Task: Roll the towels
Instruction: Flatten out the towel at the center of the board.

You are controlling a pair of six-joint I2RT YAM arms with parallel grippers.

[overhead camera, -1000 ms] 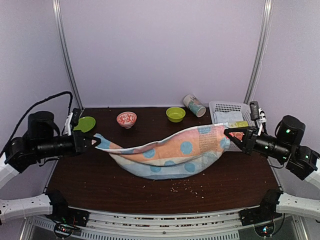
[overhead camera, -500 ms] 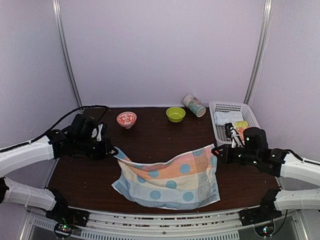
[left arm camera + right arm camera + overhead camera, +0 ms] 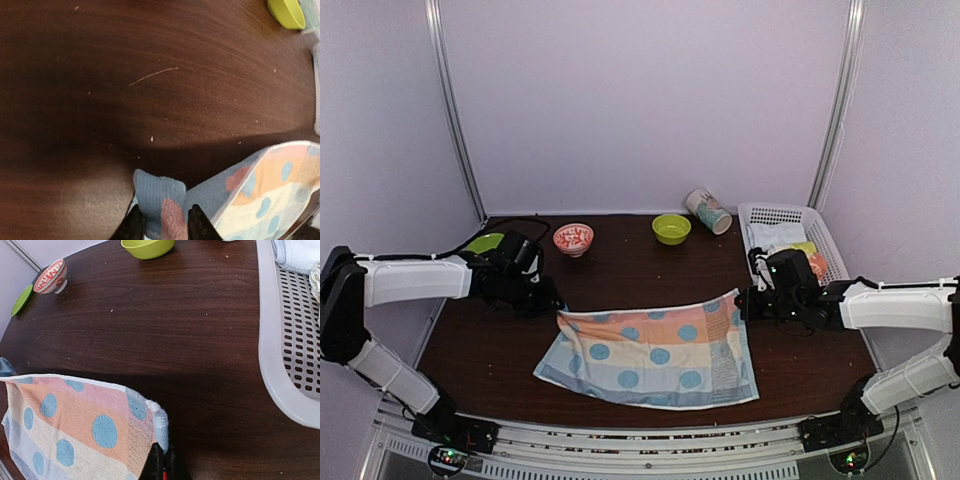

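Left gripper [image 3: 165, 225]: low on the table, fingers parted a little, the 10 o'clock corner of the dotted towel [image 3: 650, 350] lying between them; whether the pads touched the cloth could not be told from the wrist view.
Right gripper [image 3: 162, 462]: fingers pressed together, pinching the towel's 2 o'clock corner just above the wood.
Dotted towel: spread flat and open near the middle of the table [image 3: 620, 270], with pale bands of orange, pink and blue and blue dots.
Towel edges: the far edge ran nearly straight between the two grippers. The left edge slanted out toward 7 o'clock. The near edge lay close to the table's 6 o'clock rim.
Room at 12 o'clock: a wide strip of bare dark wood, lightly specked with crumbs, lay between the far edge and the dishes.
Dishes: red-and-white bowl [image 3: 573, 238] at 11 o'clock, green bowl [image 3: 671, 228] at 12, tipped cup [image 3: 708, 211] at 1, green plate [image 3: 485, 243] behind the left arm.
Room at 3 o'clock: bare wood past the right edge.
Basket [image 3: 272, 340]: at 2 o'clock, just beyond the right gripper, apart from the towel.
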